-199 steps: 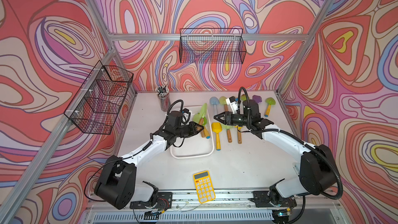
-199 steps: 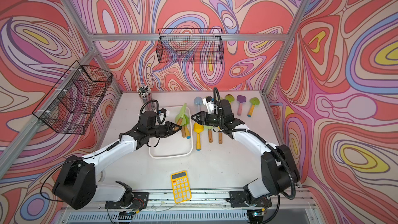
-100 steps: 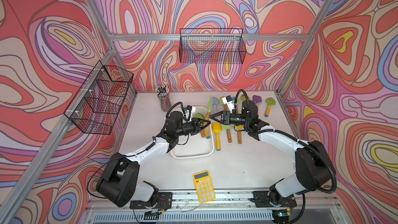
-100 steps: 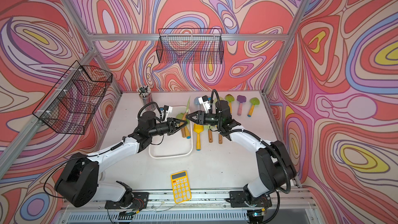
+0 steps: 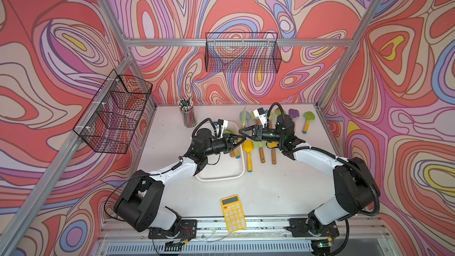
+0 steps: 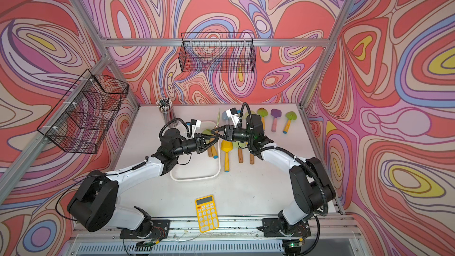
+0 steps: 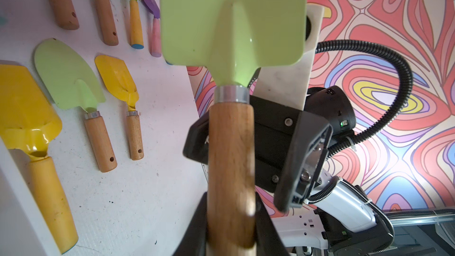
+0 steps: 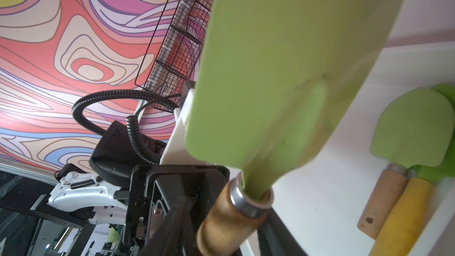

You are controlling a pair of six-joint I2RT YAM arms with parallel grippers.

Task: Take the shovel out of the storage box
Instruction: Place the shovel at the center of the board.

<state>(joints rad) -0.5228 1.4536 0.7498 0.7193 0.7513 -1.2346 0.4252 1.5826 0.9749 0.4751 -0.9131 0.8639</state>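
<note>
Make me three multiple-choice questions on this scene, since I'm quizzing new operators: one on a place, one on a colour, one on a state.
1. Where is the calculator? A inside the white box; B in front of the box, apart from it; C on the box's rim.
2. What colour is the blade of the lifted shovel? A purple; B yellow; C green.
3. The left gripper is: A shut on the shovel's wooden handle; B open and empty; C shut on nothing.
Answers: B, both top views show it lying clear of the box; C, the left wrist view shows a green blade; A, it clamps the handle in that view.
</note>
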